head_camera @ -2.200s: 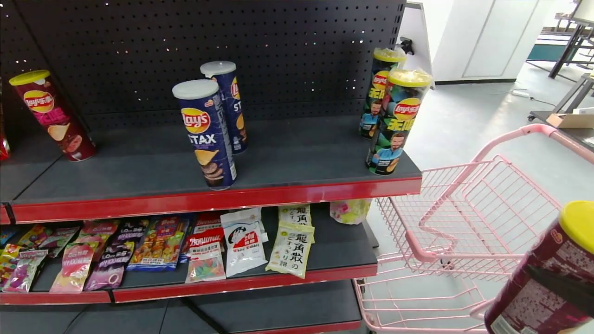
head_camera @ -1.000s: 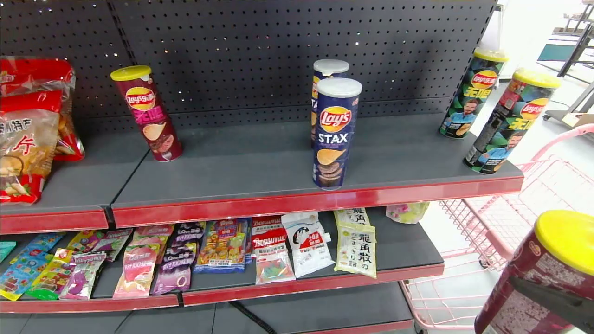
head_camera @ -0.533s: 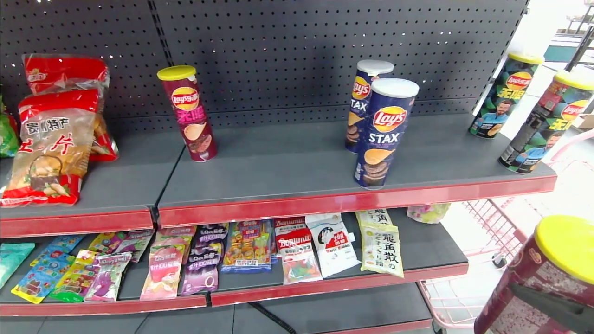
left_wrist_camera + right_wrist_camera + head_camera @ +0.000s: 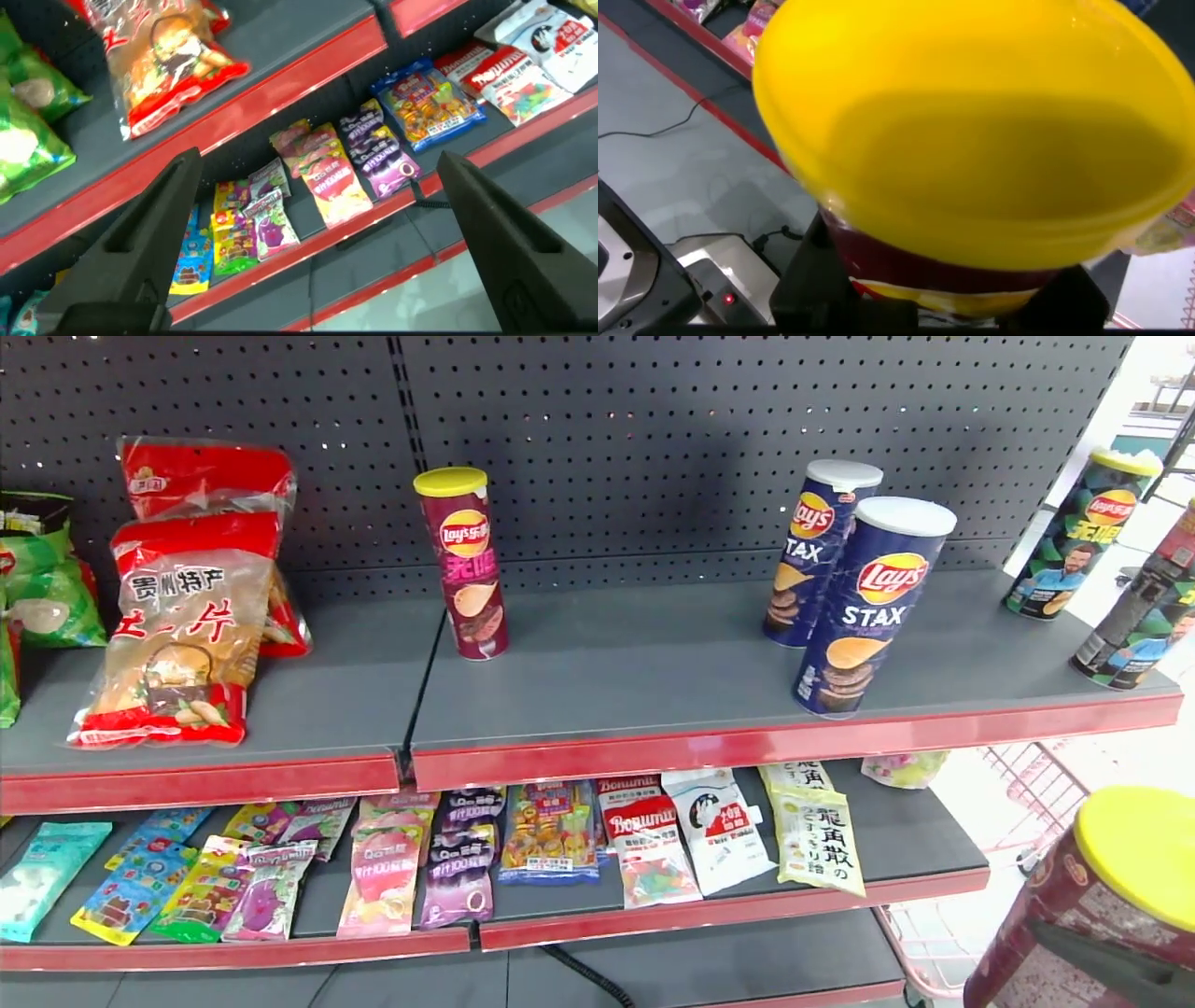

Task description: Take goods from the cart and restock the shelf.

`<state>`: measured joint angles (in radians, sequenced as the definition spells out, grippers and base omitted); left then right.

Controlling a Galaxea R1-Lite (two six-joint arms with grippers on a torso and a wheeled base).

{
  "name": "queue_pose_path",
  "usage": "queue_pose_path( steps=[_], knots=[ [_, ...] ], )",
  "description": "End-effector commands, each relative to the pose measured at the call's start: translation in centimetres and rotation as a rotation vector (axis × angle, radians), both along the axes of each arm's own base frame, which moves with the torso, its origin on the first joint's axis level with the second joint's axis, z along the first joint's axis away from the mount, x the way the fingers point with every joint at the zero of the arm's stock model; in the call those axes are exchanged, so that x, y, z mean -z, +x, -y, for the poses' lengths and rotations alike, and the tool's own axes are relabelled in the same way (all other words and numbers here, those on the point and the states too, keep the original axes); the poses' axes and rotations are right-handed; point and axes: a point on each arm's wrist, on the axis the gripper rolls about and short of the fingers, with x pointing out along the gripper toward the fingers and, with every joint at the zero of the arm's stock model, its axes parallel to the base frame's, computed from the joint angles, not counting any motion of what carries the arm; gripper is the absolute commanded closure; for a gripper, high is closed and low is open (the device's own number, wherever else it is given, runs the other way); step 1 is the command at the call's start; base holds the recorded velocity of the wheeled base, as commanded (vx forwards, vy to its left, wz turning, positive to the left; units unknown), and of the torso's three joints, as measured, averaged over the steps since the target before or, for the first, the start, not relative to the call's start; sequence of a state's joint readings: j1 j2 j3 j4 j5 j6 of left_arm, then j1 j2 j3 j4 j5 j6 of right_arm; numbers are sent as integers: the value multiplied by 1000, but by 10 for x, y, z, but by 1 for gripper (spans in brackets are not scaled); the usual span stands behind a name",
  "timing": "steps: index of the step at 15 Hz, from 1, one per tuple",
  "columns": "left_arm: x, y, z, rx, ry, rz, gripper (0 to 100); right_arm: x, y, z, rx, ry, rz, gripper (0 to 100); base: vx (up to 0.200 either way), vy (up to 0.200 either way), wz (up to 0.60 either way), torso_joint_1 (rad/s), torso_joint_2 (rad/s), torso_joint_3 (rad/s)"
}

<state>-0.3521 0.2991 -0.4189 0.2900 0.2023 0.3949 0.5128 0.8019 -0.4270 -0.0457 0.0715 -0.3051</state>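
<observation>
The right tool (image 4: 938, 297) clenches a yellow-lidded can (image 4: 971, 121), with blue cans (image 4: 864, 607) on the shelf (image 4: 635, 658) ahead of it. The left tool (image 4: 318, 163) gapes over candy packets (image 4: 334, 179).

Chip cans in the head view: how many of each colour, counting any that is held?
Maroon cans: 2, one on the top shelf, one in the right gripper.
Navy cans: 2.
Green-black cans: 2.
Total: 6.

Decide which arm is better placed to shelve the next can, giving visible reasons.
Probably the right. The right gripper is shut on a maroon can with a yellow lid, beside the top shelf. The left gripper is open and empty, facing candy packets lower down.
</observation>
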Motion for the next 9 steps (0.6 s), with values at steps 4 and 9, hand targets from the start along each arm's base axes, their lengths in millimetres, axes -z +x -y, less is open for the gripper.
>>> queue_pose_path(
  steps=[4,9],
  knots=[
    [0,0,0,3,14,4,0,1,0,0,1,-1,0,100,0,0,300,1,5,-4],
    [-1,0,0,3,13,5,0,1,-1,1,-6,3,1,100,0,0,0,0,0,0]
  ],
)
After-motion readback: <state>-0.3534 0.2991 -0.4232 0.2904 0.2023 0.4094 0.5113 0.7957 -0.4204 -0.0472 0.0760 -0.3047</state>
